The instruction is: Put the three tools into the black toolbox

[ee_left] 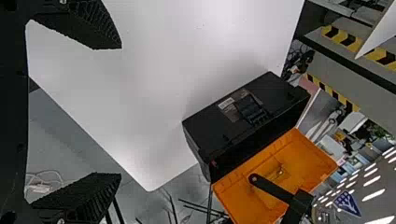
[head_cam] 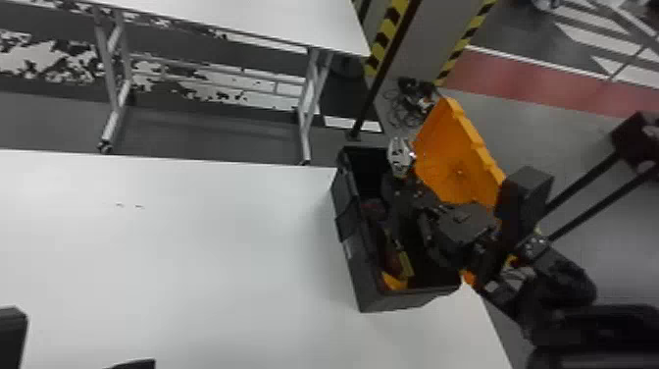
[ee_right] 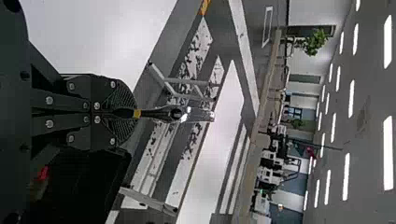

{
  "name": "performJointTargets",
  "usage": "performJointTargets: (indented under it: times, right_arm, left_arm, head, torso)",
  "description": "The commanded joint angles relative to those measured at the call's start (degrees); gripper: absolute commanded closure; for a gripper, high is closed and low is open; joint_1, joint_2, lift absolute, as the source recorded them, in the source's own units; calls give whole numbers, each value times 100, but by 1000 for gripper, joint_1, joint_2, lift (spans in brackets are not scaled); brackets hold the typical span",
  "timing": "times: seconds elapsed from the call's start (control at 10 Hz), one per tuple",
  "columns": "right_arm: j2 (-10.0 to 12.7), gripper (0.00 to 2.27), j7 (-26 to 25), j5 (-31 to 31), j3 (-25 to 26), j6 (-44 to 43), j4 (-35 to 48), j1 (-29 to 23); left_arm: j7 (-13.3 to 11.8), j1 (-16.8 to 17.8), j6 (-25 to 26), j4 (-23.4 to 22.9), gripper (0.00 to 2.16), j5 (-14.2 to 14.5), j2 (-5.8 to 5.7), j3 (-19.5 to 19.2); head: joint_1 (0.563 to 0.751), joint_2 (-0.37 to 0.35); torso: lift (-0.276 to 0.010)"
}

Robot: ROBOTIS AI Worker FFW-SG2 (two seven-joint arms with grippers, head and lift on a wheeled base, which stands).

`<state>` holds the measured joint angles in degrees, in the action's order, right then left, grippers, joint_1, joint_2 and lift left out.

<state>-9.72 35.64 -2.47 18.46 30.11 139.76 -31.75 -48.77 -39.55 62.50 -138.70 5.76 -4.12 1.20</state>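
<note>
Right pincer [head_cam: 403, 185]: fingers together, clamped on the dark handle of a silver-headed tool [head_cam: 401, 157], whose head projects past my tips. Position: over the open black toolbox [head_cam: 349, 230], orange lid [head_cam: 453, 169] raised beside me; yellow piece [head_cam: 406, 264] inside. My left pincer [head_cam: 83, 339]: fingers apart, over the white table [head_cam: 196, 245].

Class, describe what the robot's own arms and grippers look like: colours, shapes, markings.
The right arm is black, with bulky, blocky housings. The right gripper is black too, its fingers rounded and finely ribbed towards the tips, with pale screw heads. The left gripper has thick black fingers, wedge-shaped from this side, with ribbed surfaces. I can make out no markings on them.
</note>
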Motion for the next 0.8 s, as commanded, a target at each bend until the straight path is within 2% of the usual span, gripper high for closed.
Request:
performJointTargets:
  times: [0.0, 0.2, 0.4, 0.7]
  right_arm:
    - [-4, 2250, -347, -711, -360, -800, -247, -200]
    - [23, 2250, -558, -930, -483, -888, -696, -59]
    - [40, 2250, -567, -842, -431, -818, -1100, 205]
    - [23, 2250, -444, -596, -132, -800, -1346, 495]
  left_arm:
    - [-71, -53, -119, 0, 29, 119, -1, -93]
    - [-186, -62, -155, 88, 29, 242, -45, -225]
    - [-291, -71, -172, 97, 29, 374, -89, -383]
    - [-423, -106, -172, 88, 29, 585, -89, -638]
  head:
    - [695, -350]
    - [695, -350]
    - [695, -350]
    - [695, -350]
  torso:
    - [-51]
    - [-51]
    - [-51]
    - [-51]
